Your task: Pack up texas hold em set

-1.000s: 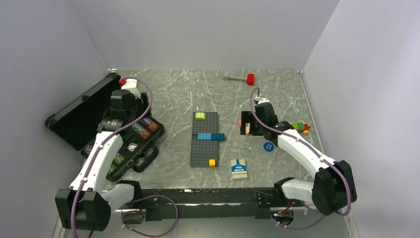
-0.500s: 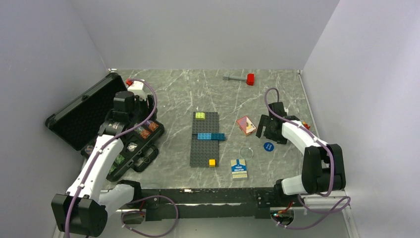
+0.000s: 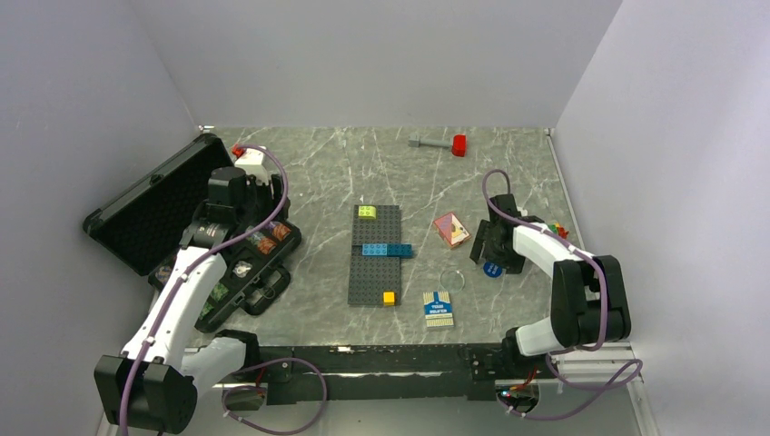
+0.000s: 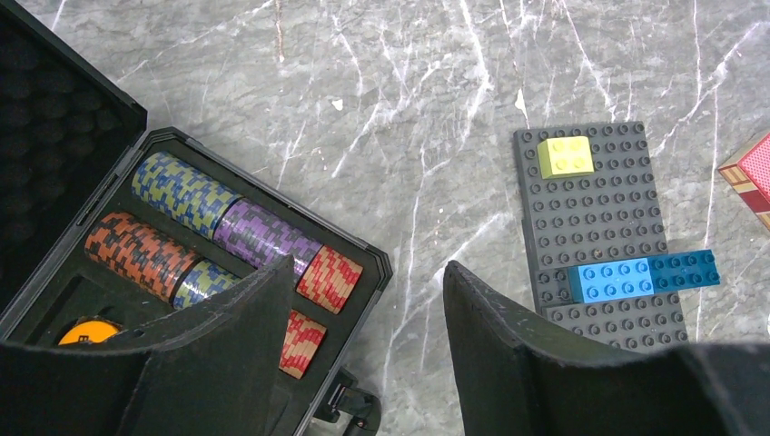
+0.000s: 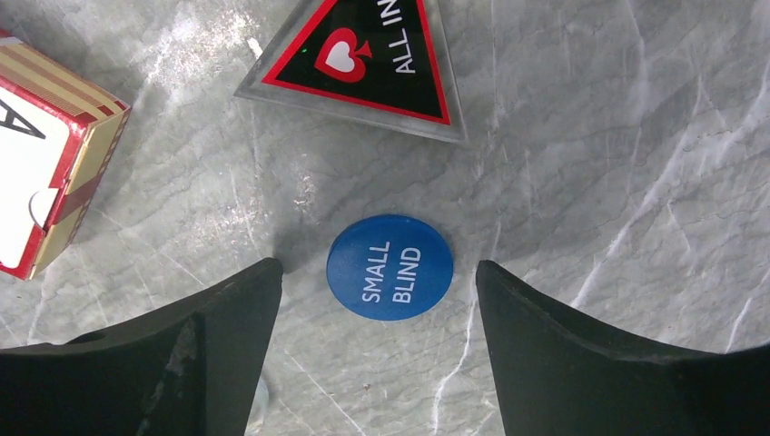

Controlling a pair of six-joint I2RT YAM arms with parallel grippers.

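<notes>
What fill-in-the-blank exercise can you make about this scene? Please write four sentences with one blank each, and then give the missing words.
1. The blue button between the open fingers of the right gripper reads SMALL ____.
2. The grey-handled hammer has a ____ head.
3. The black case lies open beside the ____ arm.
4. The left gripper is open and holds ____.

Missing words: BLIND; red; left; nothing.
</notes>
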